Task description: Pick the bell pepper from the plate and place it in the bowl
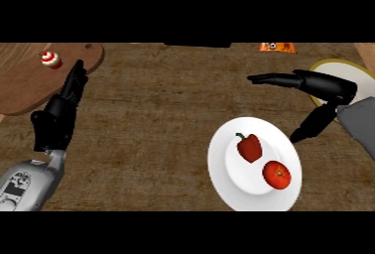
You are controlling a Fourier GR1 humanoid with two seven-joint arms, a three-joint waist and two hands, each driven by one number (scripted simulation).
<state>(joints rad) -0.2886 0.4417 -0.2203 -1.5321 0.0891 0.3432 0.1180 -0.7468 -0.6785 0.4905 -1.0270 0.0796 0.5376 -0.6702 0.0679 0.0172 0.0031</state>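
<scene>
While the bell pepper (249, 147) lies untouched on the plate (236, 191) beside a tomato (277, 174), the spread right hand (322, 85) is best lowered straight over it.

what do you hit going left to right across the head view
left hand → bell pepper → tomato → right hand. The cupcake overlaps the left hand's span, so it is left out, as is the white plate under the produce.

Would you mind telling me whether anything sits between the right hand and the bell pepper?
Nothing visible does. The right hand hangs open above the plate; the tomato lies nearer than the bell pepper.
</scene>
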